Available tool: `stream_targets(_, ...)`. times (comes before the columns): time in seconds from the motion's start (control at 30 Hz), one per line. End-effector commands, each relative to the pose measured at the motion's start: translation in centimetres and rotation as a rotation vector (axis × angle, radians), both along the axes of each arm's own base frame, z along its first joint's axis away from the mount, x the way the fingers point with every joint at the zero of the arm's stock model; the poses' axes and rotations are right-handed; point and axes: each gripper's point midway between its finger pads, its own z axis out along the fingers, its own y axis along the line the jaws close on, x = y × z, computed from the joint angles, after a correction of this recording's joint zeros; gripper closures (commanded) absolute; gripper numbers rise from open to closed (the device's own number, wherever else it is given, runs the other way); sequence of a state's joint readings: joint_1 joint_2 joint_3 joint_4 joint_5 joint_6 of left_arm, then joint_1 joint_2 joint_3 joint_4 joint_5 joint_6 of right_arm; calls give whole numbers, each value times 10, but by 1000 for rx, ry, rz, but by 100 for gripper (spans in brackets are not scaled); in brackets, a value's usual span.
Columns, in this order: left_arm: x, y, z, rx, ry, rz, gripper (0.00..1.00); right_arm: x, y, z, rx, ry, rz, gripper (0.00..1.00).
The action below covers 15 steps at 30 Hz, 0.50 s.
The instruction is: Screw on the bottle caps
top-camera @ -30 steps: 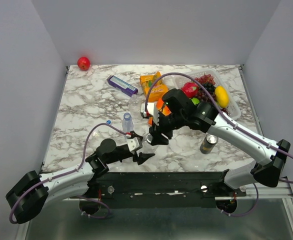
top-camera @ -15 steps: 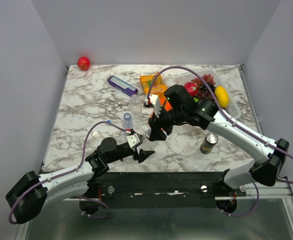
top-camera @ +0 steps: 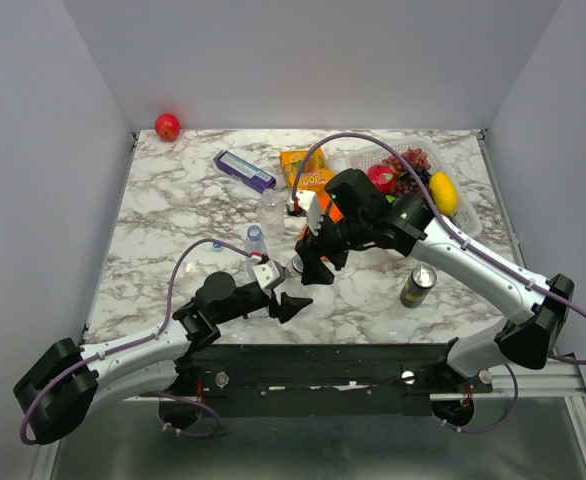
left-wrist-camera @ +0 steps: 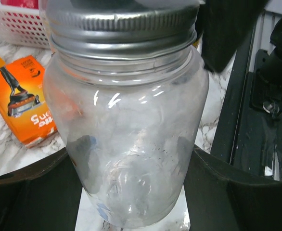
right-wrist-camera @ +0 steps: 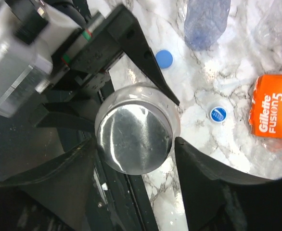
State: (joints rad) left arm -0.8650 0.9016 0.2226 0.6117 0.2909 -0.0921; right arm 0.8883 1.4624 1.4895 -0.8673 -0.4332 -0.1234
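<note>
My left gripper (top-camera: 285, 286) is shut on the body of a clear jar (left-wrist-camera: 131, 144) with a silver metal lid (right-wrist-camera: 134, 139), upright near the table's front edge. My right gripper (right-wrist-camera: 135, 144) comes down from above, its fingers opening around that lid. A slim clear bottle (top-camera: 256, 241) stands just left of the jar and also shows in the right wrist view (right-wrist-camera: 206, 17). Another clear bottle (top-camera: 273, 205) lies behind it. A blue cap (right-wrist-camera: 164, 58) and a blue-and-white cap (right-wrist-camera: 217, 114) lie loose on the marble.
An orange Gillette pack (top-camera: 308, 175), a purple box (top-camera: 243, 170) and a white basket of fruit (top-camera: 428, 185) sit at the back. A dark can (top-camera: 416, 287) stands right of the jar. A red ball (top-camera: 167, 126) is at the far left corner.
My right gripper has shifted slightly left and away over the jar. My left gripper has hardly moved with the jar.
</note>
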Motion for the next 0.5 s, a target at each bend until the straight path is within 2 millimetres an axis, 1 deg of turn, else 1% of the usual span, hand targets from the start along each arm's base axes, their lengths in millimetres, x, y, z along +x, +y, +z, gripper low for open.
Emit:
stream_targets(0.0,11,-6,38,-105,-53,26,100,-6,-10,-5,-61,26,7,20)
stream_targets(0.17,10,-7,32,-94,-46,18,100,-3,-10,1,-59,2,7,13)
stream_targets(0.2,10,-7,32,-94,-46,18,100,-2,-11,3,-61,-7,7,8)
stream_targets(0.3,9,-6,32,-94,-52,16,100,-5,-24,10,-96,-51,44,0)
stream_targets(0.33,8,-6,32,-93,-51,12,100,-9,-32,10,-119,-55,58,0)
stream_targets(0.4,4,-6,31,-95,-58,-10,100,-2,-43,16,-149,-142,77,0)
stream_targets(0.43,2,-7,31,-99,-59,-19,100,0,-50,23,-151,-186,76,0)
stream_targets(0.47,0,-7,33,-108,-66,-30,100,9,-56,26,-173,-259,90,0)
